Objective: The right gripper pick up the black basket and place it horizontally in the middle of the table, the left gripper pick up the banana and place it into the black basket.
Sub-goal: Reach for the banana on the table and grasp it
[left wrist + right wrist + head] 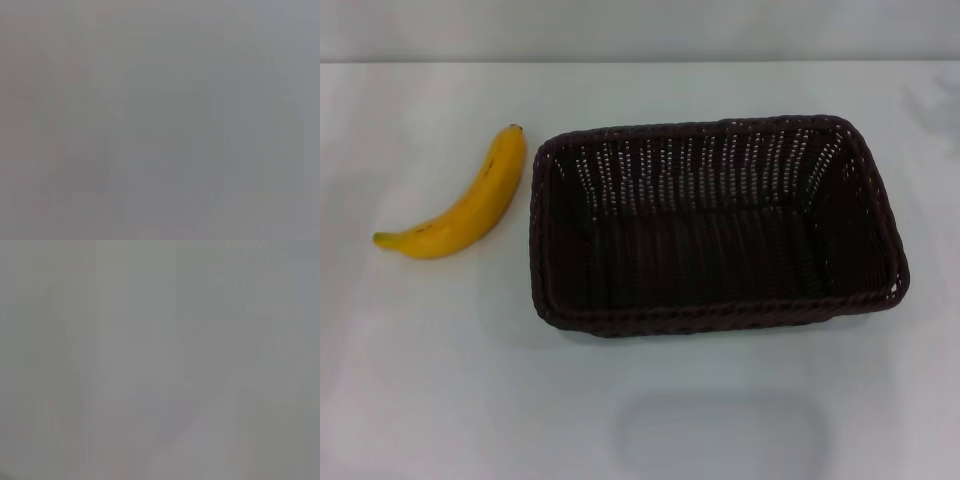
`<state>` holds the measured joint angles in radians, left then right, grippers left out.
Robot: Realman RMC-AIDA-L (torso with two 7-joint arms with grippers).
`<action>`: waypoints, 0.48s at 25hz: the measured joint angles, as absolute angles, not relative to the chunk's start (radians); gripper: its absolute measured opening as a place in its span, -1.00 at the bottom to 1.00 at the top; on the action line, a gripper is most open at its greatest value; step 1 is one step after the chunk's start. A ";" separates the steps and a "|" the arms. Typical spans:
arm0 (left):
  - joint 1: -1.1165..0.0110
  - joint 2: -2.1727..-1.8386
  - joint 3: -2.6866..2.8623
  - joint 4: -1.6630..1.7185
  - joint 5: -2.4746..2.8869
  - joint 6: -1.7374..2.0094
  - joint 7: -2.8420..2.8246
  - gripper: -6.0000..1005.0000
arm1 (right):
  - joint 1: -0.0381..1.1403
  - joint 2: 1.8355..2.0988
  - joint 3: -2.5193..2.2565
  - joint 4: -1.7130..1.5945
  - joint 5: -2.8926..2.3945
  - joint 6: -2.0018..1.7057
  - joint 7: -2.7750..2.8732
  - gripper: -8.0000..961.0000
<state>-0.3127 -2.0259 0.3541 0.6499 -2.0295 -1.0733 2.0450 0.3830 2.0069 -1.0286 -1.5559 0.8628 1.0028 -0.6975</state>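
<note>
The black basket (pixel 718 225) is a large dark woven rectangle that lies with its long side across the white table (pixel 440 380), a little right of the middle. It is empty. The banana (pixel 460 205) lies on the table just left of the basket, apart from it, its dark tip pointing to the far side. Neither gripper shows in the head view. Both wrist views show only a plain grey blur, with no fingers and no objects.
The table's far edge (pixel 640 62) runs along the top of the head view. A faint rounded shadow (pixel 720 435) lies on the table in front of the basket.
</note>
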 joint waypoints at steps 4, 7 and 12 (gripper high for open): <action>-0.318 -1.998 0.414 0.782 -1.782 -1.022 1.714 0.64 | 0.282 2.009 -1.061 -1.375 1.261 0.743 -1.115 0.05; -0.324 -1.948 0.503 0.920 -1.524 -1.026 1.342 0.64 | 0.290 2.008 -1.055 -1.193 1.549 0.701 -1.438 0.06; -0.416 -1.851 0.651 1.052 -1.103 -1.151 0.852 0.64 | 0.300 2.009 -1.024 -0.984 1.871 0.708 -1.821 0.07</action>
<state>-0.4160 -1.8509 0.6515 1.0520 -1.1030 -1.1514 0.8521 0.2999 2.0090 -1.0245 -0.9838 1.8707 0.7080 -1.8208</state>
